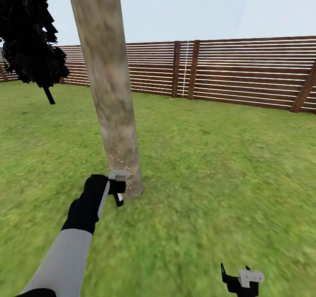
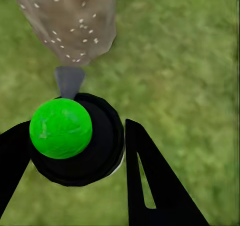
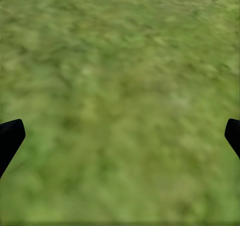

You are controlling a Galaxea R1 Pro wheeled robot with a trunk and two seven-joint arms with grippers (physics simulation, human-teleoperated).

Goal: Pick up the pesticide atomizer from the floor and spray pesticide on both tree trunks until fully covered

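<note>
Tree trunk (image 1: 112,95) blocks ahead (open grass (image 1: 228,165) around).

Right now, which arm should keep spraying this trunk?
Left. The left gripper is shut on the atomizer, nozzle toward the trunk, where pale specks already dot the bark. The right gripper hangs open over grass, off to the side.

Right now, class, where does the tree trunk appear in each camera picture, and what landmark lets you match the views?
Head view: the tree trunk rises left of centre, from the grass to the top edge.
Left wrist view: its speckled base sits beyond the spray bottle held in the left gripper.
Right wrist view: not in this picture; grass between open fingertips.
Shared landmark: the grass.
</note>
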